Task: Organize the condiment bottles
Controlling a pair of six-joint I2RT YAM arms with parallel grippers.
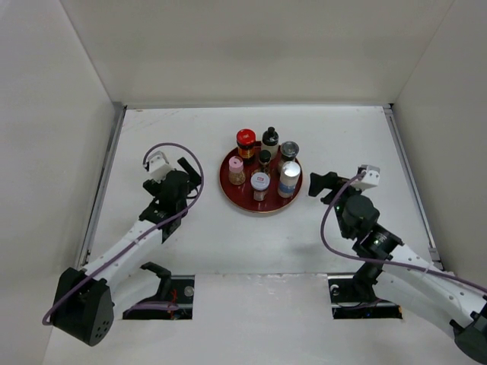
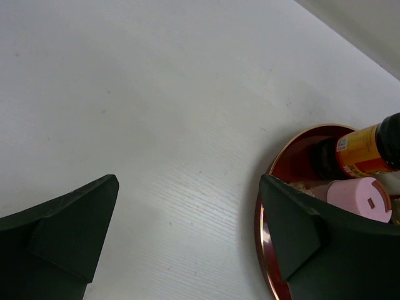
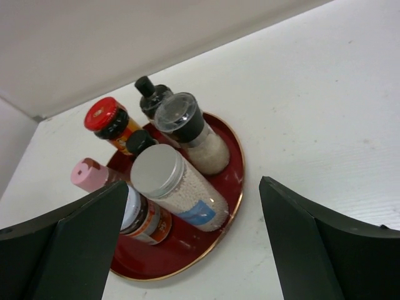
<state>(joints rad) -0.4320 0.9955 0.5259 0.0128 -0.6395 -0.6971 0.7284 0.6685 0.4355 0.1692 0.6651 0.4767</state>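
Several condiment bottles stand together on a round dark-red tray (image 1: 232, 192): red cap (image 1: 245, 138), tall black cap (image 1: 270, 136), grey cap (image 1: 288, 150), pink cap (image 1: 236, 163), white-lilac cap (image 1: 260, 182) and silver cap (image 1: 289, 172). My left gripper (image 1: 193, 176) is open and empty, just left of the tray. Its view shows the tray rim (image 2: 261, 215) and the pink cap (image 2: 365, 197). My right gripper (image 1: 318, 185) is open and empty, just right of the tray, facing the silver-capped jar (image 3: 156, 170) and the grey-capped shaker (image 3: 181, 115).
White walls close the table on the left, back and right. A metal rail (image 1: 104, 179) runs along the left edge and another (image 1: 411, 182) along the right. The arm bases sit at the near edge.
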